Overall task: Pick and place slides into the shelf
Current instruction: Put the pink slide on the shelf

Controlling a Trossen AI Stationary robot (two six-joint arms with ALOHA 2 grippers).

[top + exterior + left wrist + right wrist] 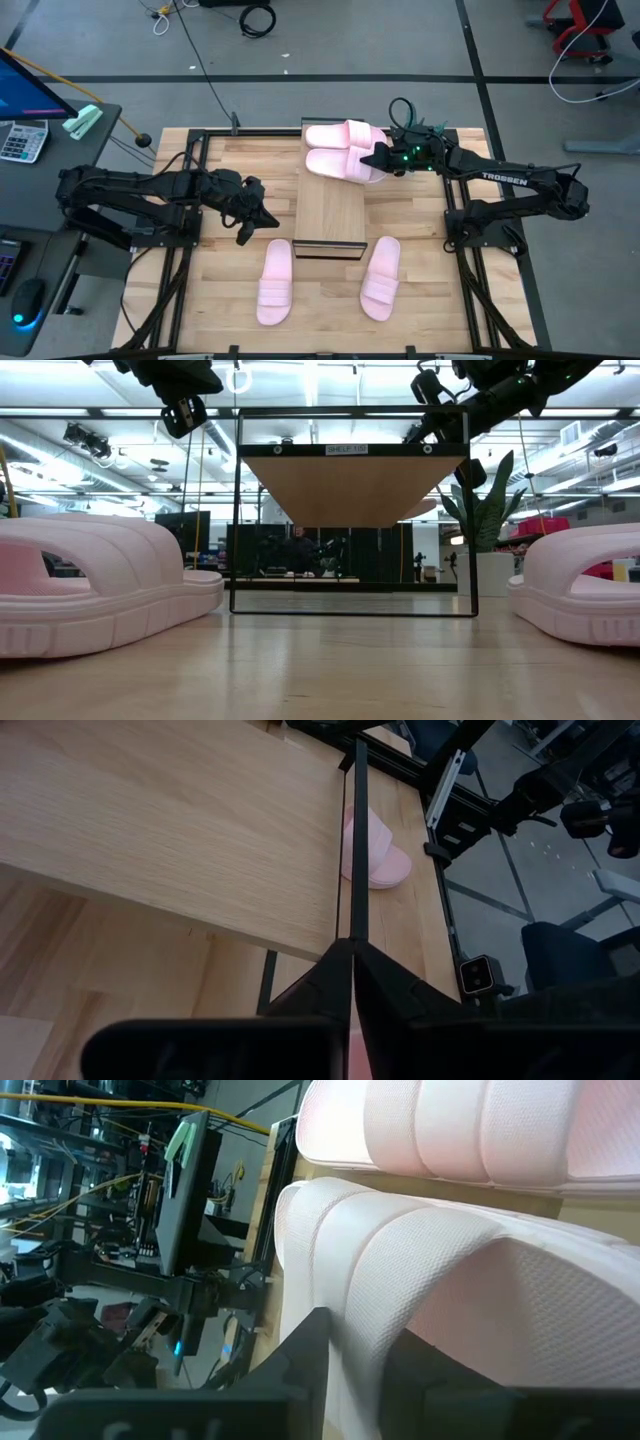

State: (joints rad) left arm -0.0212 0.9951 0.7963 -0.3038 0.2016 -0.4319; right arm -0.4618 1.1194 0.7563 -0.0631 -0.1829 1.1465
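while two pale pink slides already lie side by side at the far end of the shelf (330,215), the right gripper (383,160) sits at the nearer of them (343,166), its fingers to either side of the strap, as the right wrist view shows close up. whether they grip or are letting go i cannot tell. by my judgement this is the placing of the second slide; the far one (345,133) looks settled. the next move would call for the right gripper to part fully and lift clear without dragging the strap.

two slides wait on the surface (225,300) at the near end of the shelf, one on the left (274,283) and one on the right (381,278). the left gripper (243,222) hangs just left of the shelf, narrow and empty.

only the high view shows all four slides at once. the low view shows the shelf board from beneath, raised on its black frame, with the two waiting slides large at either side.
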